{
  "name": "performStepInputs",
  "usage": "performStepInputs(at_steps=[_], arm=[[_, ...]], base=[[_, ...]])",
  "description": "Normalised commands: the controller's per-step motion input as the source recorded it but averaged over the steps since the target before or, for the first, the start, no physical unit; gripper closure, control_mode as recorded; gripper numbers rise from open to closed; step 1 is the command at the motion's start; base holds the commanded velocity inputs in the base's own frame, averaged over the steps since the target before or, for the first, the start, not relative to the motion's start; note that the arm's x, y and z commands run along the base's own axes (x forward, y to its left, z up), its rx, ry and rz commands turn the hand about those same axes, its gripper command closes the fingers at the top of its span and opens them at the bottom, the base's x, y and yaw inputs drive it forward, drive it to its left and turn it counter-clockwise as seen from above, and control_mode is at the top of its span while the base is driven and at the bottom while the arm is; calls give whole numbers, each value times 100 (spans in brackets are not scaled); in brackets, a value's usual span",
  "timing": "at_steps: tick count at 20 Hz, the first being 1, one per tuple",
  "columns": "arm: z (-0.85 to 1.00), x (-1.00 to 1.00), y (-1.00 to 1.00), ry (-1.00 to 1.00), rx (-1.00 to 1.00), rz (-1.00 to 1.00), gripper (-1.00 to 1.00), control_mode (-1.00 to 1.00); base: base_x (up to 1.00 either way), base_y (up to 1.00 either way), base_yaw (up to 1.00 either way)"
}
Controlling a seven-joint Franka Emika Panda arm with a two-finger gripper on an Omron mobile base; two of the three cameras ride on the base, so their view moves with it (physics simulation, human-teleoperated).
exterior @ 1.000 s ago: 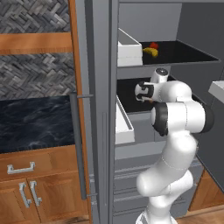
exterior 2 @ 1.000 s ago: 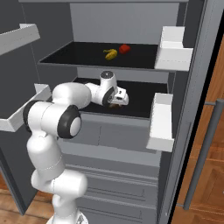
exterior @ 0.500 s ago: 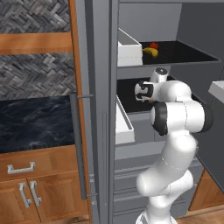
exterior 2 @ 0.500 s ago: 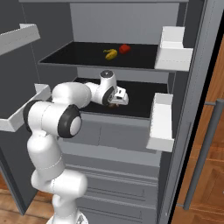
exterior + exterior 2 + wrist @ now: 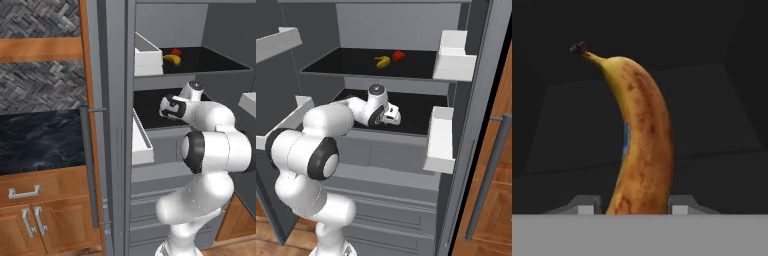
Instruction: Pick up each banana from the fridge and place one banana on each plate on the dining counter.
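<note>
You have two black fridge shelves: the upper shelf (image 5: 346,62) carries a banana (image 5: 382,61) beside a red fruit (image 5: 398,55) (just apart), the lower shelf (image 5: 416,112) another banana (image 5: 643,145).

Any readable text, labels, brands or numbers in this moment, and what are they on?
No readable text anywhere.
Banana between the claw fingers: a small blue sticker-like patch, too blurred to read.
Fridge shelves, door bins and handle: no markings.
</note>
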Motion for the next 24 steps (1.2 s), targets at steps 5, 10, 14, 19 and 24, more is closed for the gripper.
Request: performStepInputs(at_steps=[5,10,14,19,24], arm=[[16,-99,-3,-23,6,-6,100,-100],[55,-89,0,-13,1,-13,100,-100],[87,-60,0,0,0,-16,100,-100],[92,-52,0,5,0,-16,100,-100],[81,-47,-1,14,5,-12,100,-100]], base=[[0,0,0],[0,0,0],[0,0,0],[0,0,0],[0,0,0]])
